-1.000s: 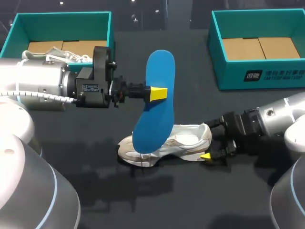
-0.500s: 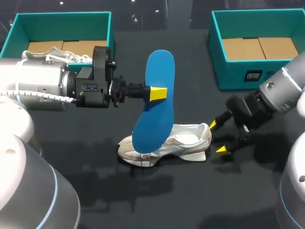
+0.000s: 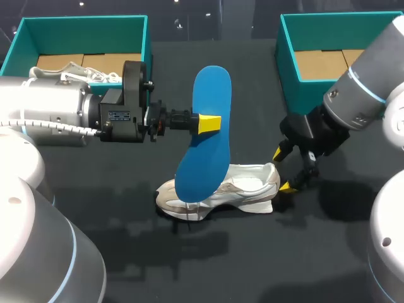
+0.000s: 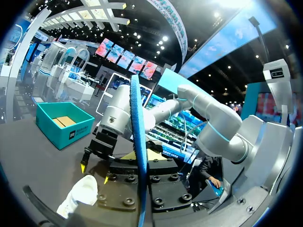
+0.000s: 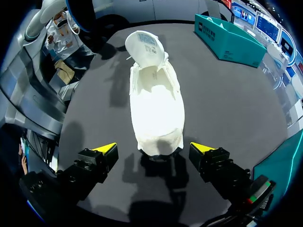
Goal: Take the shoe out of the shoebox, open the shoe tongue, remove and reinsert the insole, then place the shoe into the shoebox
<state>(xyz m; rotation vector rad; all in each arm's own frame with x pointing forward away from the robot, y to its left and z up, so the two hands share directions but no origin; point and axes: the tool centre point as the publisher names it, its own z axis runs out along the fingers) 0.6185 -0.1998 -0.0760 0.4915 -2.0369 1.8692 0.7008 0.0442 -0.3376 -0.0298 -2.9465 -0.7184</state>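
**Blue foam insole aloft, white shoe waiting under it**

Teal card forms the left shoebox (image 3: 17, 44), well to the left of the shoe and behind it, and a second white shoe (image 3: 66, 71) lies inside. The left arm (image 3: 57, 113) comes in level from that side. The left jaws are clenched on the blue insole (image 3: 206, 126) across its upper half, holding it on end above the shoe's toe half. I cannot tell whether its lower tip touches the shoe. The insole looks thin, light and bendy. Pushed toe-first against the lining it would likely buckle, so a hold nearer its heel end and a slow slide seem wise.

The white shoe (image 3: 237, 184) lies on the black bench (image 3: 252, 265) with its tongue thrown forward and its mouth open. It reads as a soft upper on a firmer sole, light enough to skid on the bench. The stiffer heel looks like the best place to take hold.

Just right of the shoe's heel the right jaws are released, with one tip to each side of the heel and neither touching it. Further right of the shoe and behind it stands the right shoebox (image 3: 303, 95).
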